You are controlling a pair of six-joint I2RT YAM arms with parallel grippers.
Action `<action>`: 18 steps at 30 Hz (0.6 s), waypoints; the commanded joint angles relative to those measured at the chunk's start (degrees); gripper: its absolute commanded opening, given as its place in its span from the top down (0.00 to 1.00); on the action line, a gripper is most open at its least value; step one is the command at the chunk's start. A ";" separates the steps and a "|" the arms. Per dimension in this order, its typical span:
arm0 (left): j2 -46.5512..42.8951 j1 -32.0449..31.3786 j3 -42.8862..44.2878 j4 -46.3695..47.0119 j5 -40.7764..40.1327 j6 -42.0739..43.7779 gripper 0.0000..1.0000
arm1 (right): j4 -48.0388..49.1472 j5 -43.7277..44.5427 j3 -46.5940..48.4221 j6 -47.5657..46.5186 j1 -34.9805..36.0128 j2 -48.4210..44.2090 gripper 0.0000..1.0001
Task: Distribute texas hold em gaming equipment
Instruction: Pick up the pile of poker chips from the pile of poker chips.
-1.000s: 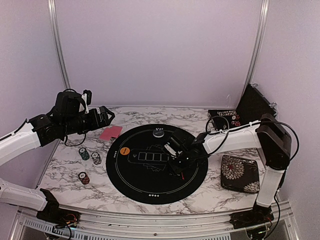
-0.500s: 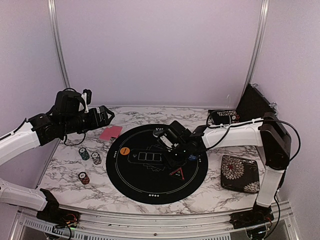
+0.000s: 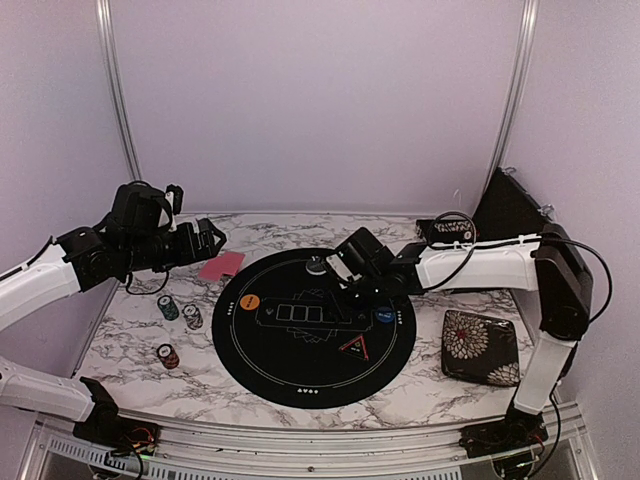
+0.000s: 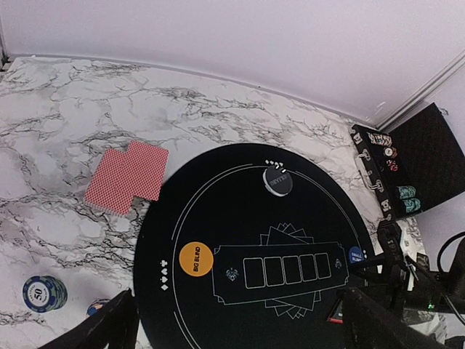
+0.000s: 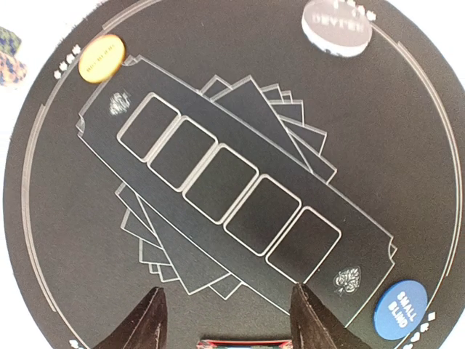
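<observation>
On the round black mat lie an orange button, a blue button, a grey dealer button and a black triangle marker. My right gripper hangs open over the mat's middle, empty; in the right wrist view the marker's red edge shows just below it. Pink-red cards lie left of the mat. Three chip stacks stand near the left edge. My left gripper is open and raised above the cards.
A black floral case lies right of the mat. An open black box with more chips sits at the back right, its lid leaning on the wall. Marble table is bounded by walls at the back and sides.
My right gripper has left the triangle marker on the mat's near right part, then lifted and drawn back toward the far side. The left arm has barely shifted.
</observation>
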 commanded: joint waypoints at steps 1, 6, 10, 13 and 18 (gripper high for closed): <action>-0.47 0.19 1.94 -2.24 -0.98 0.47 0.01 | 2.51 -0.84 -0.07 0.95 -0.59 -2.08 0.44; -0.04 0.19 2.11 -3.59 -0.71 0.42 0.01 | 4.17 -1.38 -1.08 1.64 -0.97 -3.37 0.44; 0.15 0.19 2.41 -4.62 -0.76 0.52 0.01 | 4.82 -1.43 -1.37 1.88 -1.21 -3.78 0.44; 0.56 0.19 2.80 -5.61 -0.69 0.68 0.01 | 5.03 -1.43 -1.55 1.83 -1.26 -3.92 0.44; 2.62 0.19 4.50 -7.70 -1.02 1.73 0.01 | 5.31 -1.17 -1.76 1.91 -1.35 -4.53 0.44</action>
